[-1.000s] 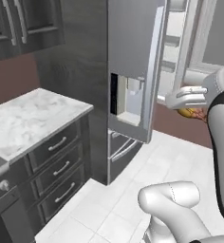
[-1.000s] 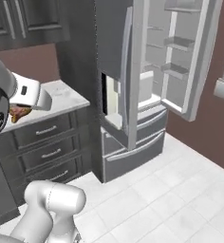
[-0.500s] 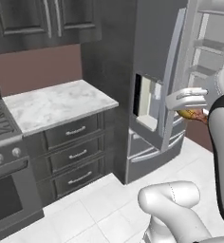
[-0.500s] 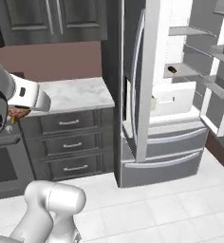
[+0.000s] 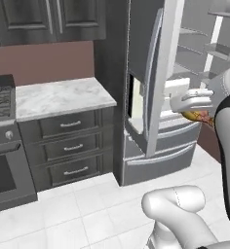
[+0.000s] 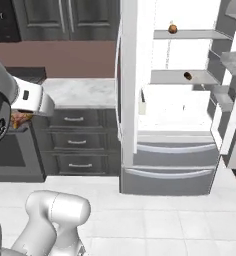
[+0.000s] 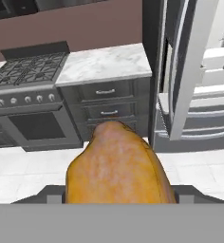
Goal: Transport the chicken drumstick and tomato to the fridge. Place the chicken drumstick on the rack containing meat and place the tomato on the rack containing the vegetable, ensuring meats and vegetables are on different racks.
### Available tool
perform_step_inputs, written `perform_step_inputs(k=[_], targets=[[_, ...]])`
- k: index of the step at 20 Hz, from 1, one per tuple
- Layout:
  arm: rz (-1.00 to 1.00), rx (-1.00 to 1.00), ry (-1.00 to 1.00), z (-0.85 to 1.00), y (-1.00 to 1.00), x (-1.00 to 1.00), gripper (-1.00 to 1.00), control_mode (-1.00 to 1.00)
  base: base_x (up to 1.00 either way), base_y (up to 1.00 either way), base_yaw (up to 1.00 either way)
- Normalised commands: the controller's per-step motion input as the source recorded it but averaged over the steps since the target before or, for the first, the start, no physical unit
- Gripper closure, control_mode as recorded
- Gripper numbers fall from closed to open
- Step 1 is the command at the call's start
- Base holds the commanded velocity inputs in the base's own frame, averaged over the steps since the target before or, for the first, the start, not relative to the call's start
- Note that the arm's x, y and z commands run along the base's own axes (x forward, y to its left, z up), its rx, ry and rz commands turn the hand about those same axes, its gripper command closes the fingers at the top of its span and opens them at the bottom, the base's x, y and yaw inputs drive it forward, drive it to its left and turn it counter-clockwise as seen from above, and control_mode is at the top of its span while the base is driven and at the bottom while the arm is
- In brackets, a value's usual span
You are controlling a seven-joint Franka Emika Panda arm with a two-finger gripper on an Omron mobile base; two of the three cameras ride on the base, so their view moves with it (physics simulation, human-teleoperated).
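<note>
The tall grey fridge [image 6: 170, 125] stands open beside the marble-topped dark drawer cabinet [image 5: 63, 97]. The white two-finger gripper [image 5: 197, 113] (held well short of the shelves) clamps the golden-brown chicken drumstick [image 7: 118, 166].

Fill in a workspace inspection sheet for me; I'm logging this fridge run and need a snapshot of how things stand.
Surface: marble counter, bare, beside the stove.
Job's things: chicken drumstick in the gripper; fridge open, one small brown item on the rack containing meat, a darker one on the shelf below. Tomato: nothing seen.
Clutter: nothing seen.
Grippers: shut on the drumstick, held in front of the fridge, short of the shelves.
Cables: nothing seen.
Surroundings: dark cabinets, white tile floor.
</note>
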Motion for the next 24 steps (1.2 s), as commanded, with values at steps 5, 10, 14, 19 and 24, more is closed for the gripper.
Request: perform_step_inputs(k=[5,10,14,19,24], targets=[[0.00,0.00,0.00,0.00,0.00,0.00,1.00,1.00,-0.58,-1.00,0.32],[0.00,0.00,0.00,0.00,0.00,0.00,1.00,1.00,0.18,-1.00,0.21],[0.00,0.00,0.00,0.00,0.00,0.00,1.00,1.00,0.77,-0.54,0.01],[0.00,0.00,0.00,0.00,0.00,0.00,1.00,1.00,0.69,-0.25,-0.08],[0.00,0.00,0.00,0.00,0.00,0.00,1.00,1.00,0.11,-0.65,-0.07]])
